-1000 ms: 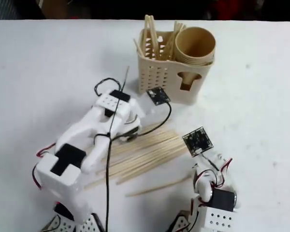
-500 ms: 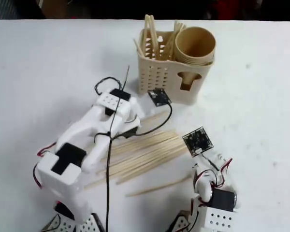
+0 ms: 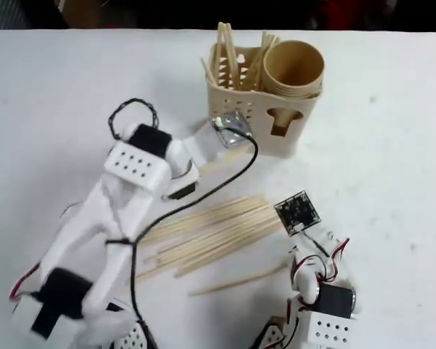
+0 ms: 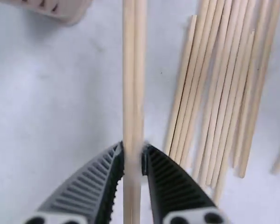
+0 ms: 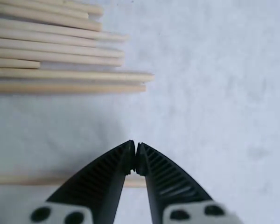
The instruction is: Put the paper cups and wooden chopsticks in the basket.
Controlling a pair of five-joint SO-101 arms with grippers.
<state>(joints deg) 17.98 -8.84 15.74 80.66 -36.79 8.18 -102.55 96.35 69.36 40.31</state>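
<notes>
From my remote station: the left gripper (image 4: pixel 133 151) is clenched on a pair of wooden chopsticks (image 4: pixel 133 84), both sticks pinched side by side between its ribbed jaws and running straight out ahead of the tips, above the white table (image 3: pixel 58 87). In the high view the left arm (image 3: pixel 116 211) stretches across the table toward the basket (image 3: pixel 236 116), its wrist close to the basket's perforated front wall. A corner of that basket also shows in the left wrist view, to the left of the held pair. The basket stands upright at the far side of the table. Its one compartment holds the stacked paper cups (image 3: pixel 294 69), and the compartment beside it holds a bundle of upright chopsticks (image 3: pixel 229 51) leaning at slight angles. The loose chopsticks (image 3: pixel 211 233) lie in a rough fan on the table between the two arms, well apart from the basket. A single chopstick (image 3: pixel 236 281) lies on its own, just beside that fan and nearer the arm bases. The right gripper (image 5: pixel 134 149) is closed on nothing, its tips touching. It hangs over bare table with the single chopstick crossing under its jaws and the ends of the loose chopsticks ahead of it.
</notes>
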